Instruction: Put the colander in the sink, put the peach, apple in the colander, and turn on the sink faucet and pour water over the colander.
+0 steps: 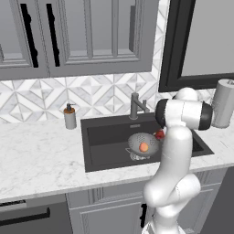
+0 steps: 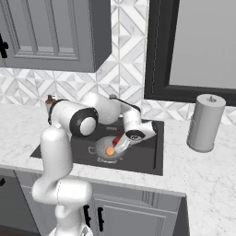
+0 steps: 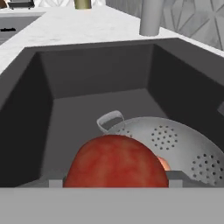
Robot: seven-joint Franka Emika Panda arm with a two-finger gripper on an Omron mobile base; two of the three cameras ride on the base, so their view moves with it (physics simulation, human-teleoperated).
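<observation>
Countertop (image 1: pixel 41 155) of white marble wraps around the sink (image 1: pixel 105 132), a dark basin set into it. The faucet (image 1: pixel 135 106) stands at the back edge, with a soap pump bottle (image 1: pixel 70 117) off to its left and a grey paper towel roll (image 2: pixel 205 122) on the right side of the counter. Sitting down in the sink is the colander (image 1: pixel 142 143), and the peach (image 1: pixel 143 147) is already inside it. The gripper (image 2: pixel 118 139) reaches over the colander's rim with its fingers clamped on the apple (image 3: pixel 116 162), which sits right above the bowl, so close in the hand view that it hides most of the peach.
</observation>
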